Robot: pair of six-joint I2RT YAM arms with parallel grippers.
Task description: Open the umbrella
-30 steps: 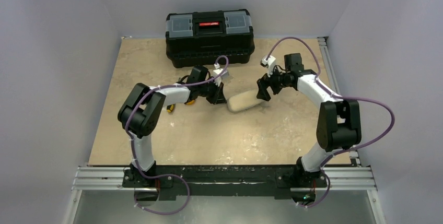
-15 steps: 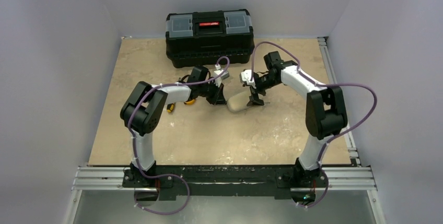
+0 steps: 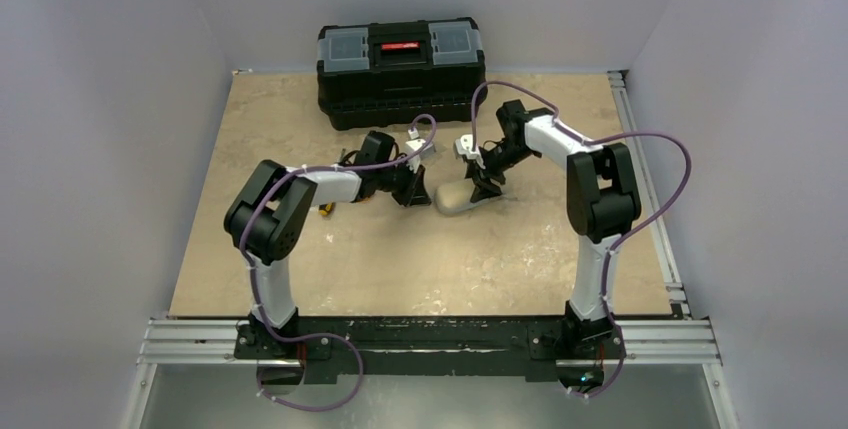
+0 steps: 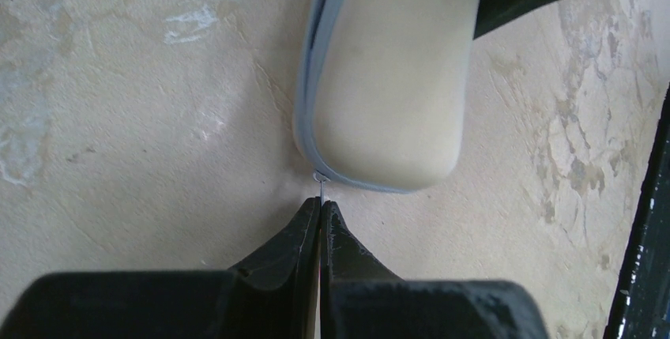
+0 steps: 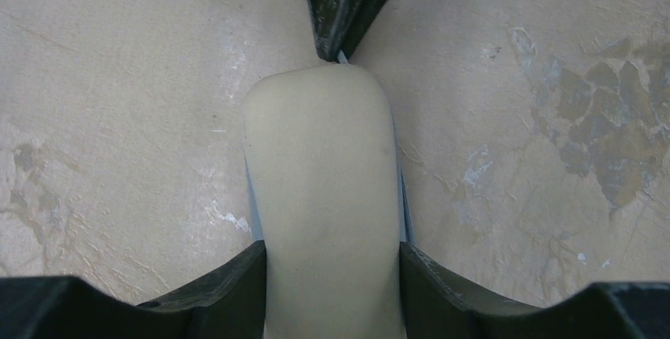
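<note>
Between the two grippers lies the one umbrella (image 3: 458, 197), packed inside its cream sleeve (image 5: 324, 197) and flat on the table (image 3: 400, 259). A grey zip runs around the sleeve's edge. At the rounded end nearest the left gripper (image 4: 320, 203) hangs a single thin metal zip pull (image 4: 321, 187). That gripper's jaws are pressed fully together with the pull pinched at their tips, which sit just short of the sleeve itself. The right gripper (image 5: 332, 252) straddles the other end of the sleeve. Its two fingers (image 5: 229, 284) stand about halfway apart, one against each long side, so they clasp the sleeve across its width. The two grippers point at each other along the sleeve's length. One black toolbox (image 3: 402, 64) with a red latch stands beyond both grippers, lid down.
</note>
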